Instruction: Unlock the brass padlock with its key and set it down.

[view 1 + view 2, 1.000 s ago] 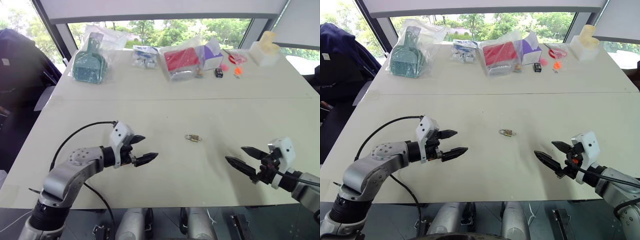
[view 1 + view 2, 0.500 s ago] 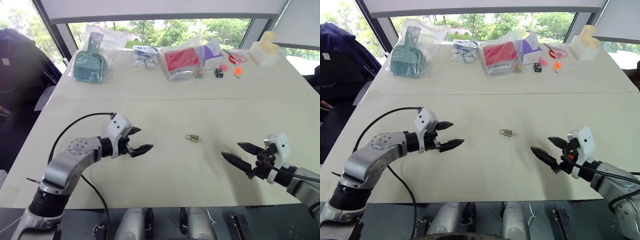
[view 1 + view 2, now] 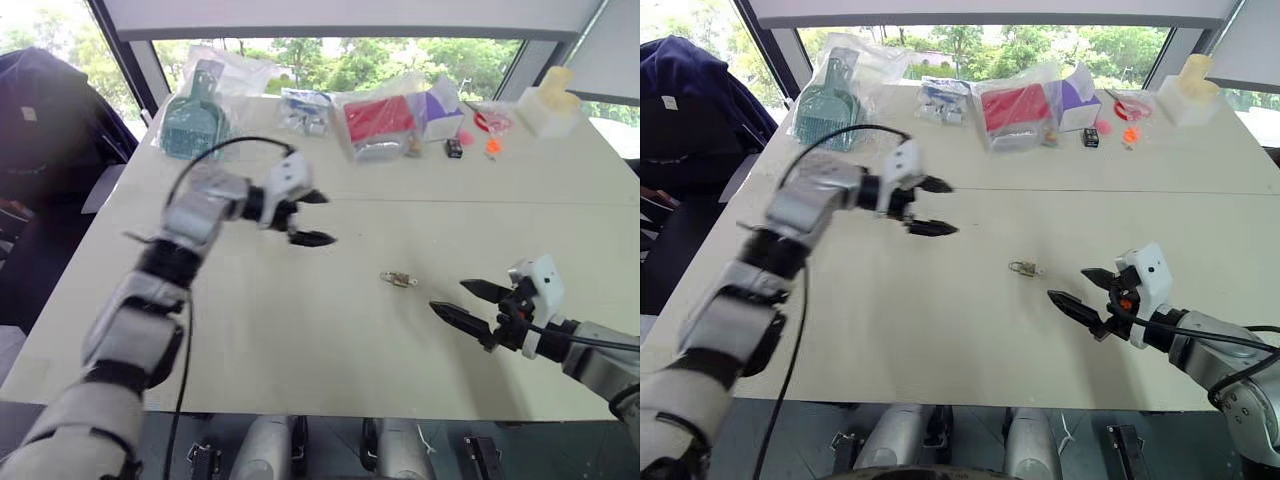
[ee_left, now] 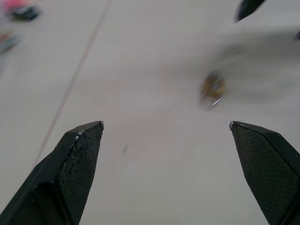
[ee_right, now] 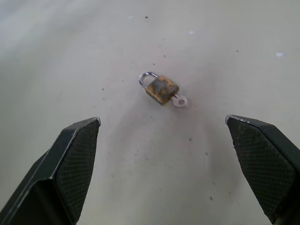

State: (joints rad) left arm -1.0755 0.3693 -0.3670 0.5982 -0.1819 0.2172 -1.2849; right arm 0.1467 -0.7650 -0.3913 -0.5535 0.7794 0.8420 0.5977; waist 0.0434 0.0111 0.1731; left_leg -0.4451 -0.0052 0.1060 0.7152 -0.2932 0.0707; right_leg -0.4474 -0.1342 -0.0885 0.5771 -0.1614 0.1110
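The brass padlock (image 5: 161, 88) lay flat on the bare tabletop (image 3: 300, 330), mid-table, with the key (image 5: 178, 101) sticking out of its base — shackle shut. The left claw (image 3: 305, 217) hung above the tabletop, wide open, holding nothing, well apart from the padlock. The right claw (image 3: 464, 301) sat near the padlock — fingers spread wide, empty.

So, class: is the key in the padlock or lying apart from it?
In: the key's round head juts from the brass padlock's base, opposite the shackle.
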